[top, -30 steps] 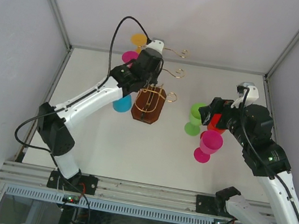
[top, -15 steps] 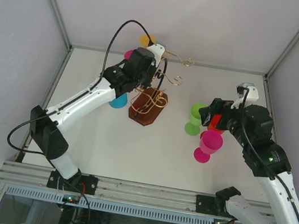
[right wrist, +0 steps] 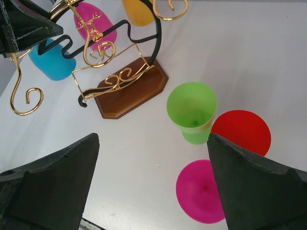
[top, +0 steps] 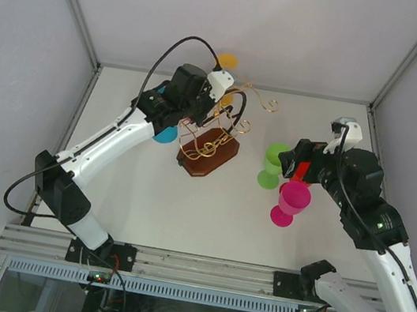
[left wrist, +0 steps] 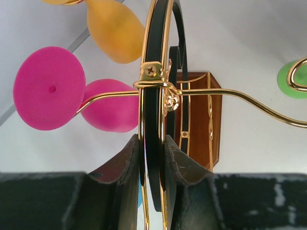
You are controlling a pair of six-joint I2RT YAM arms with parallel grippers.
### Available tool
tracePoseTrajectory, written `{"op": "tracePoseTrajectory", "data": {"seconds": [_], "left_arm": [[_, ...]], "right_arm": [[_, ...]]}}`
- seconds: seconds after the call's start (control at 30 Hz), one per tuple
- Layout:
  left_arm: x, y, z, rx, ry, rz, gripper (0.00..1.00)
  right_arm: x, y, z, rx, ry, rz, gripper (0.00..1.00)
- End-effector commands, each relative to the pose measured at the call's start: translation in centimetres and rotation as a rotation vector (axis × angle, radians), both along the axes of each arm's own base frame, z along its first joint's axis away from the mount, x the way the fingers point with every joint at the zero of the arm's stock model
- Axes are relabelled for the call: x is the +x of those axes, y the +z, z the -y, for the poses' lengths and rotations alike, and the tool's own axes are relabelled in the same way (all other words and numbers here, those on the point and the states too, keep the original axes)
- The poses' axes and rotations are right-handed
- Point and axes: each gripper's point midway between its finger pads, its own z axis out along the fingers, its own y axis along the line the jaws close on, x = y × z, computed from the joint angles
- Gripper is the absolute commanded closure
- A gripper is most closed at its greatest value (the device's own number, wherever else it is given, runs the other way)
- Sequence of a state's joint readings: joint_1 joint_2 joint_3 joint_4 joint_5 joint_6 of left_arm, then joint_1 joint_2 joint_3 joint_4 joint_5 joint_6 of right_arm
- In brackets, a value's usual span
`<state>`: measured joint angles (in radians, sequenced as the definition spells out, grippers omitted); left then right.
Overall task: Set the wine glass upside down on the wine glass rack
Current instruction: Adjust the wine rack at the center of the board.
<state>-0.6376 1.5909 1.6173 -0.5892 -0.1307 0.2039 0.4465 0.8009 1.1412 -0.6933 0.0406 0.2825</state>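
White tabletop (top: 145, 201); wine glass rack (top: 209, 154) left of centre, left jaws clenched on its black band (left wrist: 153, 96); right jaws spread wide above upright green wine glass (right wrist: 192, 112) (red glass (right wrist: 241, 132), pink glass (right wrist: 201, 190) beside), stem vertical, right arm nearer.

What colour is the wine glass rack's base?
The wine glass rack base is dark brown wood; right wrist view shows it best.

From here I see the white table (top: 130, 191) carrying the wine glass rack (top: 207, 154) on its dark wooden base, with 3 glasses standing right of that rack: a green glass (top: 272, 165) nearest it, a red glass (right wrist: 241, 132) beyond, and a pink glass (top: 290, 203) farthest, toward the arms.
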Motion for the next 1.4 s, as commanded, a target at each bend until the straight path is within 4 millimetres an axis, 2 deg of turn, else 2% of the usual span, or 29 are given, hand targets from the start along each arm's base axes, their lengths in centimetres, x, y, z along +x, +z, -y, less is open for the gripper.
{"op": "tracePoseTrajectory", "data": {"seconds": [0.0,0.17,0.37,0.6,0.83,0.97,1.13,1.2,1.37], "left_arm": [[-1.5,1.2,0.7,0.057,-0.185,0.036,1.00],[-1.5,1.0,1.1,0.082,-0.240,0.037,1.00],[-1.2,1.9,1.3,0.072,-0.305,0.062,1.00],[0.0,2.9,0.1,0.061,-0.353,0.066,1.00],[0.5,1.5,-0.8,0.143,-0.385,0.041,0.99],[0.7,1.8,-1.2,0.147,-0.374,0.057,0.91],[0.4,3.4,-1.2,0.114,-0.364,0.091,0.54],[0.1,4.1,-1.2,0.097,-0.362,0.105,0.45],[-0.8,6.2,-1.2,0.048,-0.356,0.145,0.33]], "right_arm": [[0.0,0.9,0.4,-0.004,-0.005,0.041,0.06],[-0.1,0.9,0.6,-0.006,-0.013,0.042,0.06],[-0.3,0.8,0.8,-0.014,-0.014,0.040,0.06],[-0.6,0.6,1.3,-0.032,-0.027,0.038,0.06],[-0.9,0.6,1.5,-0.035,-0.031,0.037,0.06],[-1.0,0.7,1.6,-0.034,-0.032,0.042,0.06],[-1.2,0.8,1.7,-0.030,-0.032,0.042,0.06],[-1.3,0.8,1.6,-0.027,-0.031,0.043,0.06],[-1.4,0.9,1.7,-0.015,-0.038,0.042,0.05]]}}
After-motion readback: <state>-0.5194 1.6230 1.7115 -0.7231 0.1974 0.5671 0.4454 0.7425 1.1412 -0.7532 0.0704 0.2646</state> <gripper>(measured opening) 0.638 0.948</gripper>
